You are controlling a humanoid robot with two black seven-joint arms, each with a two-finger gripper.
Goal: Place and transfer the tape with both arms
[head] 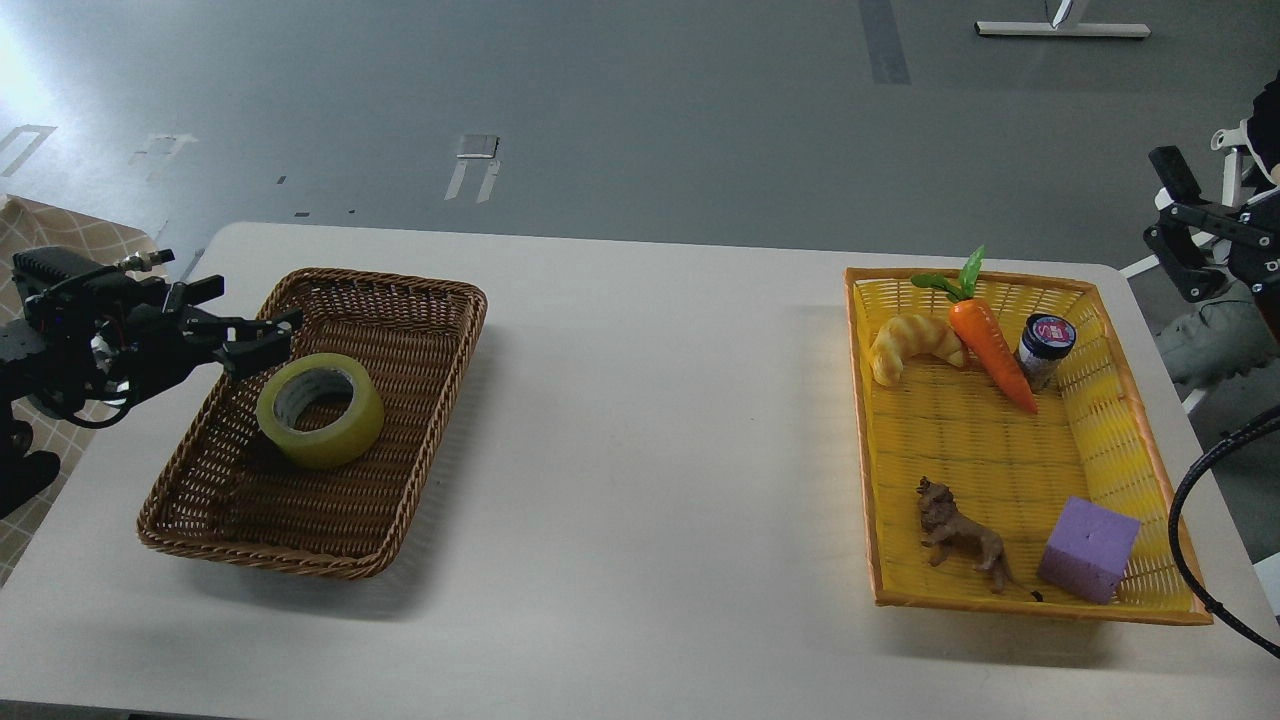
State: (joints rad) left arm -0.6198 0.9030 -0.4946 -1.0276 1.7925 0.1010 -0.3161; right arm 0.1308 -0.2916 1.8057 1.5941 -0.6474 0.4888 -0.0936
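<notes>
The tape, a yellow roll with a grey-white core, lies flat in the brown wicker basket on the left of the table. My left gripper is open and empty. It hovers just above and to the left of the roll, over the basket's far left rim, and is not touching it. My right gripper is off the table's right edge, past the yellow basket. Its fingers are spread and hold nothing.
A yellow basket on the right holds a croissant, a carrot, a small jar, a toy lion and a purple foam cube. A black cable hangs beside it. A checked cloth lies at the left.
</notes>
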